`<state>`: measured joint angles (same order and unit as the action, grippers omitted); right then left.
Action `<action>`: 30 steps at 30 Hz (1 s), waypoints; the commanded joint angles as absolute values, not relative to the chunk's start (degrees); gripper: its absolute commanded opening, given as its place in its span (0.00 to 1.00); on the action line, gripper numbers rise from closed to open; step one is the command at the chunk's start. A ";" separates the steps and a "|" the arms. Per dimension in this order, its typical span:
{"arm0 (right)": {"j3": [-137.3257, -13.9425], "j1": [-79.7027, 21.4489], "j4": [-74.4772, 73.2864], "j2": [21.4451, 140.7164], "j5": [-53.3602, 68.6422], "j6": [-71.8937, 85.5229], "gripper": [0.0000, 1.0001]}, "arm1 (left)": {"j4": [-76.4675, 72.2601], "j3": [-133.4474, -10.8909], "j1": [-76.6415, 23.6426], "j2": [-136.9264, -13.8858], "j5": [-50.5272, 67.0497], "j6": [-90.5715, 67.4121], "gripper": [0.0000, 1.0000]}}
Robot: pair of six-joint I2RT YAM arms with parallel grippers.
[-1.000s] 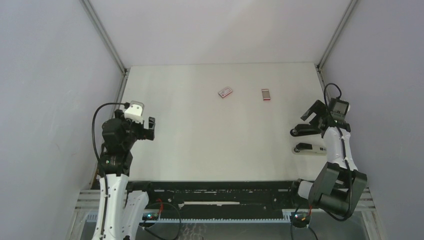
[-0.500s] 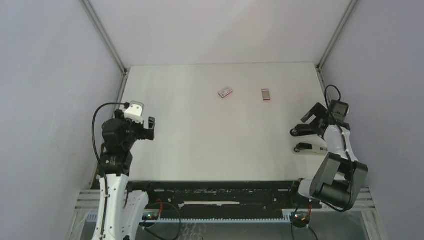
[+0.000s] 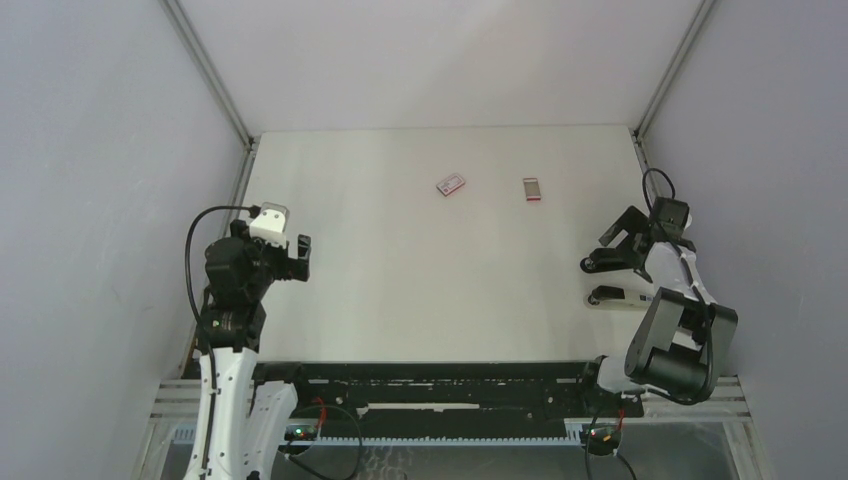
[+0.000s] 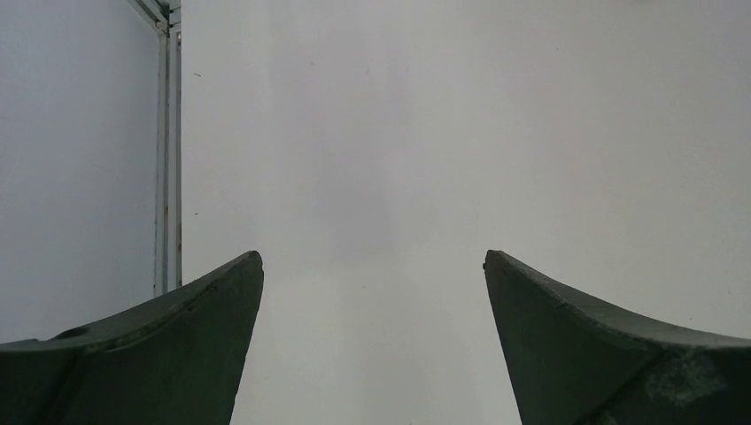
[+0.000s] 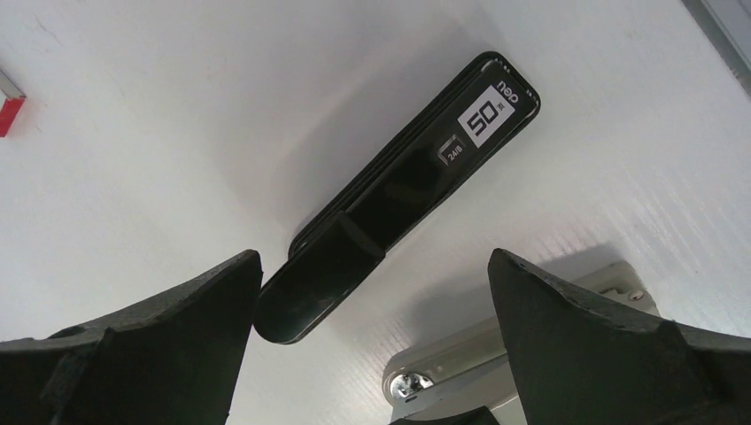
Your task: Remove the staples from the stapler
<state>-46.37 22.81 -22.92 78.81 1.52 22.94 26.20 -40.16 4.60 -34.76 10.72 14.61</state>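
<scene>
The right gripper (image 5: pixel 374 254), wrist bent downward at the three o'clock edge of the matte white table (image 3: pixel 420 280), hangs with fingers spread wide over the glossy black oblong stapler (image 5: pixel 398 190), gripping nothing. A second, pale grey stapler (image 5: pixel 522 354) lies near the black one, toward six o'clock. The left gripper (image 4: pixel 374 253) hovers at nine o'clock, fingers likewise apart. The staples cannot be made out.

Glossy black stapler (image 5: pixel 398 186) (image 3: pixel 598 263), lay flat on the white table (image 3: pixel 420 260) near its 3 o'clock edge, ran from 7 to 1 o'clock in the right wrist view, white "50" label at the 1 o'clock end, staples not discernible.
</scene>
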 commanded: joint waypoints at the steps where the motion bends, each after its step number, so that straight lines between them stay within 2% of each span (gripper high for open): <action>1: -50.06 21.84 -20.37 79.24 -1.44 22.59 1.00 | 24.17 -39.55 4.17 -34.80 10.92 14.69 1.00; 30: -59.27 12.09 -20.67 89.80 -5.75 19.38 1.00 | 24.24 -39.55 4.21 -35.07 10.15 14.89 1.00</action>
<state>-56.82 14.28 -22.11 89.52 -5.80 21.50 26.22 -40.16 4.60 -35.24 10.68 14.61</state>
